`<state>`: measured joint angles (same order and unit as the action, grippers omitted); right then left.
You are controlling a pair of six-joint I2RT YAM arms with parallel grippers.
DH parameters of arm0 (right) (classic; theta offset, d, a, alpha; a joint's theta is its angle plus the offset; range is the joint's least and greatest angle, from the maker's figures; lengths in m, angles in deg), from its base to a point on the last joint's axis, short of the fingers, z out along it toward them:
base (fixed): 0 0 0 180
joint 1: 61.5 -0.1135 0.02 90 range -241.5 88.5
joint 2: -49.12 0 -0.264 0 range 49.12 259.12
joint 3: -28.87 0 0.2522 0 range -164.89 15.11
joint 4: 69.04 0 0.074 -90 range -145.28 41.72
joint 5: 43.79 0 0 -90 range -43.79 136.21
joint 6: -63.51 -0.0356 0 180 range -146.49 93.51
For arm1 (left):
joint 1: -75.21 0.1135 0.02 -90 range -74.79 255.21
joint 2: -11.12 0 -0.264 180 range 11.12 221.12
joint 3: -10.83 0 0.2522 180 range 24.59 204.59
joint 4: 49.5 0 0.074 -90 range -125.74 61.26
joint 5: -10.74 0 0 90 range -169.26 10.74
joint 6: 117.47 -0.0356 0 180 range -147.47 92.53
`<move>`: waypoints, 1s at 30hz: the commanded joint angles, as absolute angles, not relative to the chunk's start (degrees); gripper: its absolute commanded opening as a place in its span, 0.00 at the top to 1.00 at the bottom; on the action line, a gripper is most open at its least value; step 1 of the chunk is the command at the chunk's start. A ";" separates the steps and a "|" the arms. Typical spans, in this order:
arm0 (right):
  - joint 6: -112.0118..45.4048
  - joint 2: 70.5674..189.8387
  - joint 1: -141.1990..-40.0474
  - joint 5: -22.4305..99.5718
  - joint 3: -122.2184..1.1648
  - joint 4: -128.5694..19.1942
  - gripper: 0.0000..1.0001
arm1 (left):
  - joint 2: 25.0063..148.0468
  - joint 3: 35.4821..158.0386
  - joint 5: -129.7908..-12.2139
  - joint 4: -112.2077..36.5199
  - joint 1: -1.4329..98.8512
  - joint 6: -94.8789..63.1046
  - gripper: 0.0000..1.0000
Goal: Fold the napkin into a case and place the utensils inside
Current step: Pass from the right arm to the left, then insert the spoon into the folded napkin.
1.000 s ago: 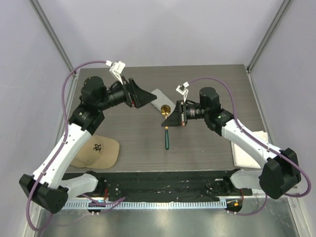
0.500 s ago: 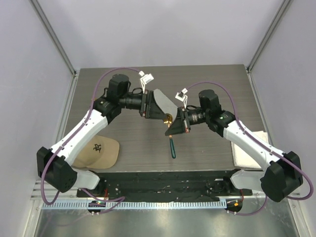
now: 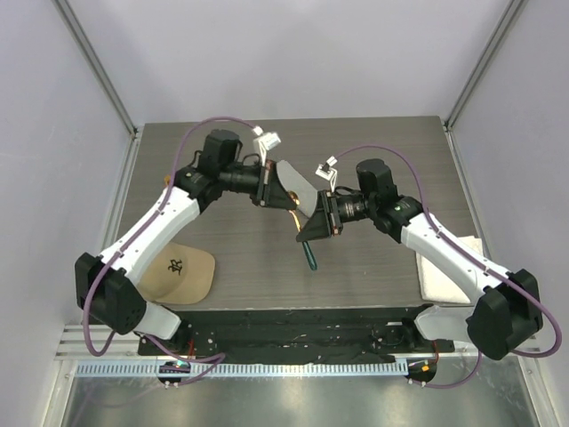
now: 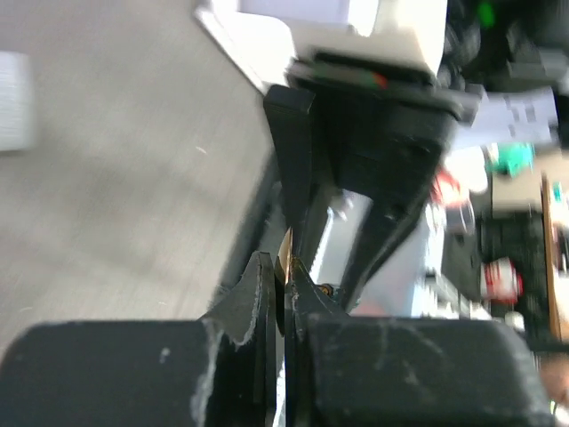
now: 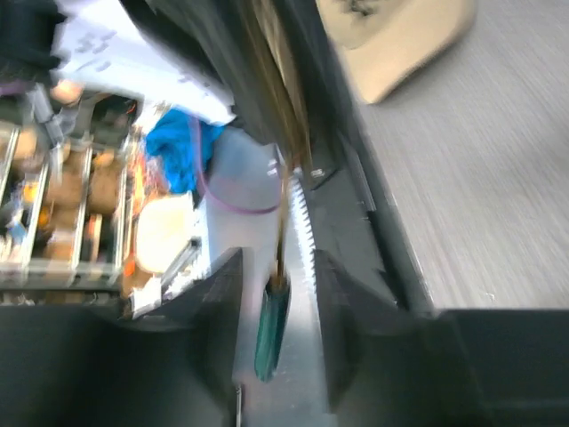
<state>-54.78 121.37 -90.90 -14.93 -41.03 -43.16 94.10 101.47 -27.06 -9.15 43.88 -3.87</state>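
Hanging nearest of the task's things, the teal-handled utensil (image 3: 309, 257) points its handle toward the near edge and its gold shaft up and away, so its long axis runs near to far between the two arms. Around that handle the right gripper (image 5: 276, 267) stands with fingers apart on either side, not pressing it. Just beyond and to the left, the left gripper (image 4: 283, 267) is clamped on the thin gold shaft, so the left arm appears to carry the piece. Farthest, close behind both grippers, the light grey napkin (image 3: 293, 181) lies as a narrow case on the table (image 3: 222, 240), slanting far left to near right. By my judgement, the utensil needs only a short carry farther to reach it.
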 commanded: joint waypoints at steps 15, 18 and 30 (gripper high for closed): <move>-64.72 124.09 -74.16 24.85 -34.73 -30.94 0.41 | 117.51 104.27 -42.38 -51.99 59.82 6.72 1.00; -65.60 126.02 -72.58 25.03 -32.98 -31.81 0.55 | 126.21 114.53 -40.26 -46.83 60.53 2.87 1.00; -66.83 135.77 -71.25 16.96 -30.86 -42.18 0.73 | 145.15 139.19 -31.46 -36.02 63.78 -3.03 1.00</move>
